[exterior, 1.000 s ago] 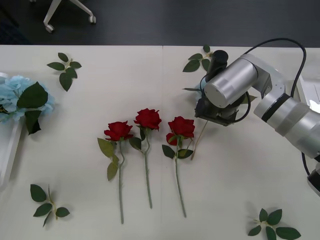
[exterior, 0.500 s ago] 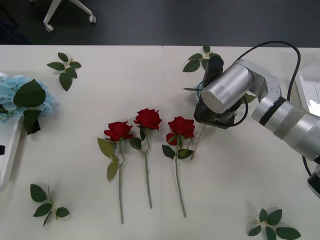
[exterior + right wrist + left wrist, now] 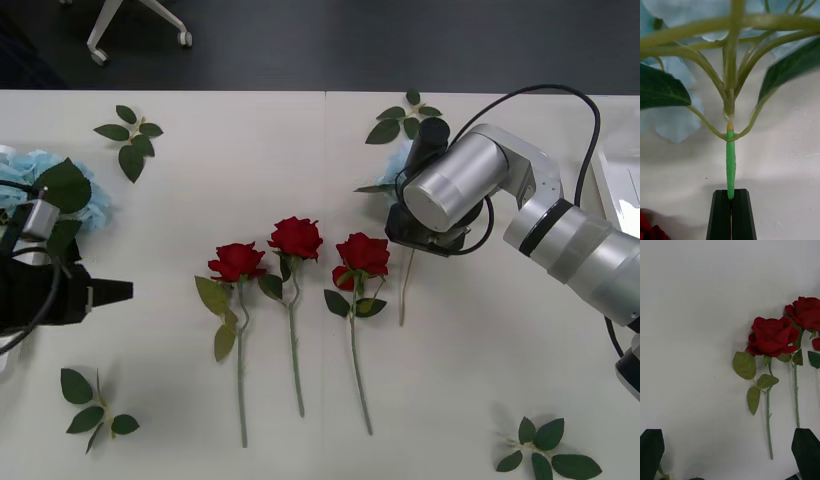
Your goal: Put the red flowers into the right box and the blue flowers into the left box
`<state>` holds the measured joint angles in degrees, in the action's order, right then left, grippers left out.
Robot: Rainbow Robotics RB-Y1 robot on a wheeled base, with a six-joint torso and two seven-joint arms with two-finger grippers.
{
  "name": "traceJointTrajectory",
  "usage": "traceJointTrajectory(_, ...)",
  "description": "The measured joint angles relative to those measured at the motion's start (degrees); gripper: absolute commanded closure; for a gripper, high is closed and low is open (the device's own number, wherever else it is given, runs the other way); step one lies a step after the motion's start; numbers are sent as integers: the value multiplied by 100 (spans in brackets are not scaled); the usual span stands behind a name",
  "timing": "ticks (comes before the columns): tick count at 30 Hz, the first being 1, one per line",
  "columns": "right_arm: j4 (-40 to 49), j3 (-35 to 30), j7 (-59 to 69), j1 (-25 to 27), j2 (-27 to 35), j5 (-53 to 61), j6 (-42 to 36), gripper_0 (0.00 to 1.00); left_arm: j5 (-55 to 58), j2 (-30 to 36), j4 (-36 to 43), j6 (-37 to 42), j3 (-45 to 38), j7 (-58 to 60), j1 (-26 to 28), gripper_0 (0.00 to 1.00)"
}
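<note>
Far left of the table [image 3: 200, 420]: blue flowers [image 3: 40, 185], a pale cluster with dark leaves, lying at the table's left edge beside the thin white rim of the left box [image 3: 4, 362]. Left gripper [image 3: 105, 292] — black, well above the table just right of that cluster, its fingers [image 3: 651, 453] spread wide and holding nothing; its wrist view looks across bare table toward the roses. Leaf sprigs: one near the far left [image 3: 130, 135], one at the near left [image 3: 92, 405]. Centre: three red flowers [image 3: 295, 238] laid side by side, blooms away from the robot, stems toward it; the left one [image 3: 237, 261], the middle one set slightly farther back, the right one [image 3: 362, 254] just beside a thin pale stem [image 3: 403, 290]. That stem belongs to a second blue flower [image 3: 398, 165], mostly hidden under the right arm. Right gripper [image 3: 730, 213] — right of centre, just past the third rose; black fingers pressed together on the green stem end, bloom and leaves fanning out beyond. Further sprigs: one behind the right arm [image 3: 400, 118], one at the near right corner [image 3: 545, 450]. Far right edge: part of the right box [image 3: 620, 190].
</note>
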<state>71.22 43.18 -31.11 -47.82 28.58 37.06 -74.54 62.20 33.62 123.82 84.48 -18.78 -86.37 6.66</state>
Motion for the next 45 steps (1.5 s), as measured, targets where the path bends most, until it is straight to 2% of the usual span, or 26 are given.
traceJointTrajectory(4,116,-2,-21,10,55,49,-1,100,-749,-690,227,219,311,291,-89,0)
traceJointTrajectory(7,596,-33,-32,10,319,441,-22,100,-1315,-968,306,365,694,292,-184,0)
traceJointTrajectory(11,1469,-317,-103,8,813,1063,-385,100,-1950,-1127,307,492,1247,292,-393,0)
traceJointTrajectory(15,2070,-651,-720,-13,1276,1627,-608,100,-2493,-1166,307,502,1795,307,-588,0)
traceJointTrajectory(21,2762,-902,-1597,-174,1991,2559,-926,100,-2647,-1205,307,775,2145,470,-867,0)
traceJointTrajectory(25,3239,-1021,-2476,-208,2450,3187,-926,100,-1997,-1310,306,748,1864,521,-938,0)
traceJointTrajectory(30,3811,-1230,-3575,-208,2835,3797,-905,100,-802,-1347,306,718,959,391,-938,0)
traceJointTrajectory(35,4277,-1280,-4426,-208,2998,4219,-476,100,217,-1346,303,718,243,-1173,-938,0)
traceJointTrajectory(38,4426,-1280,-5089,-208,2998,4483,-155,100,821,-1346,260,718,5,-1588,-938,0)
traceJointTrajectory(41,4492,-1280,-5778,-208,2991,4784,366,100,1436,-1346,27,718,-128,-1792,-938,0)
traceJointTrajectory(45,4496,-1280,-6516,-208,2841,5218,820,100,2177,-1346,-409,676,-233,-2991,-938,0)
